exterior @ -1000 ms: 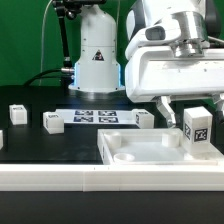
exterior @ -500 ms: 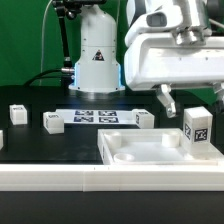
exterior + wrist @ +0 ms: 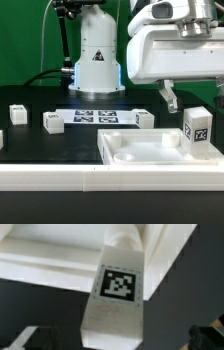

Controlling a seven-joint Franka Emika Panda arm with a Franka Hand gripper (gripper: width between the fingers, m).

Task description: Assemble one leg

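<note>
A leg [image 3: 198, 133], a stubby white post with a marker tag on its face, stands upright at the right end of the wide white panel [image 3: 135, 150]. My gripper [image 3: 192, 98] hangs above it, open and empty. One light grey finger [image 3: 168, 98] shows to the left of the leg top, clear of it. In the wrist view the same leg [image 3: 118, 297] runs down from the panel [image 3: 60, 252]. It sits between my fingers [image 3: 25, 339] with a gap on each side, and my gripper [image 3: 118, 341] is not touching it.
Three more tagged legs lie on the black table: one at the far left [image 3: 17, 113], one [image 3: 52, 121] beside the marker board [image 3: 95, 116], one [image 3: 143, 119] behind the panel. The robot base [image 3: 97, 60] stands at the back. A white ledge [image 3: 50, 178] runs along the front.
My gripper has risen straight up off the leg. The leg stays standing on the panel where it was.
</note>
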